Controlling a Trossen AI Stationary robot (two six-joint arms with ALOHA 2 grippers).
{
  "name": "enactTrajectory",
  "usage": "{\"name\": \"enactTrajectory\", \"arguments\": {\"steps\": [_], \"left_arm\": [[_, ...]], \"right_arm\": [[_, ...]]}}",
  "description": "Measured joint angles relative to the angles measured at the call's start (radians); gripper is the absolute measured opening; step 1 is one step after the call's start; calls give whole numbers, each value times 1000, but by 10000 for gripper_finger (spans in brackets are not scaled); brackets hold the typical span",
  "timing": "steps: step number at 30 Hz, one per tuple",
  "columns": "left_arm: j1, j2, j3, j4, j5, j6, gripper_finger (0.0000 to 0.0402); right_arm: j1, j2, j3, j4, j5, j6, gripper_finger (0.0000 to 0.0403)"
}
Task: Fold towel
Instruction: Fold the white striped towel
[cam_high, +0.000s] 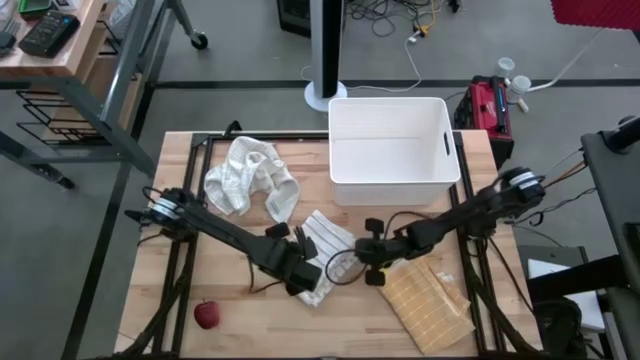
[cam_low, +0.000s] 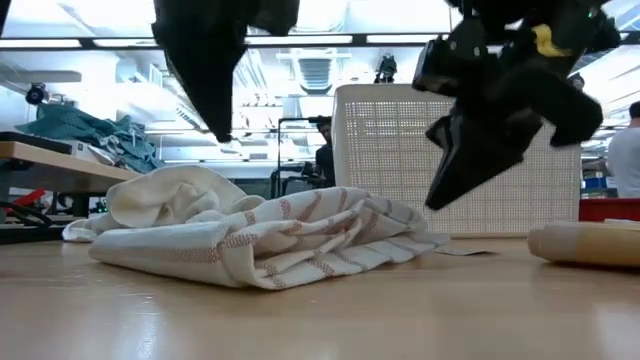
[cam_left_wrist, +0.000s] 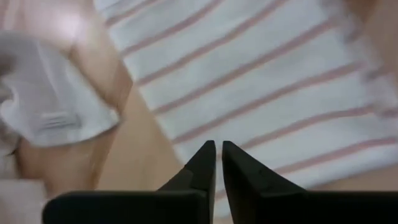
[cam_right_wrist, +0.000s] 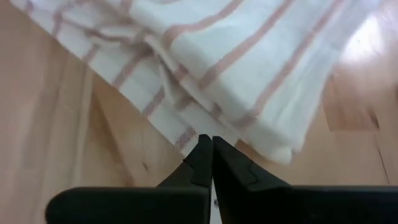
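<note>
Lying mid-table in the high view: striped towel, flanked by left gripper and right gripper. Low view: towel rumpled, both grippers raised above it. Left wrist view: fingers nearly together, empty. Right wrist view: fingers pressed together, empty, over the towel's edge.

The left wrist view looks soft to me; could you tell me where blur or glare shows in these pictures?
Left wrist view: the striped towel is blurred, with a glare patch in one corner. Low view: bright ceiling lights leave both arms as dark silhouettes. Right wrist view: glare on the table.
</note>
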Motion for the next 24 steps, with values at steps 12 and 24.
{"name": "enactTrajectory", "arguments": {"steps": [12, 24], "left_arm": [[-25, 0, -103, 239, -114, -90, 2], [-18, -7, -360, 629, -147, -157, 0]], "right_arm": [[38, 27, 21, 43, 1, -390, 48], [52, 114, 132, 33, 28, -507, 196]]}}
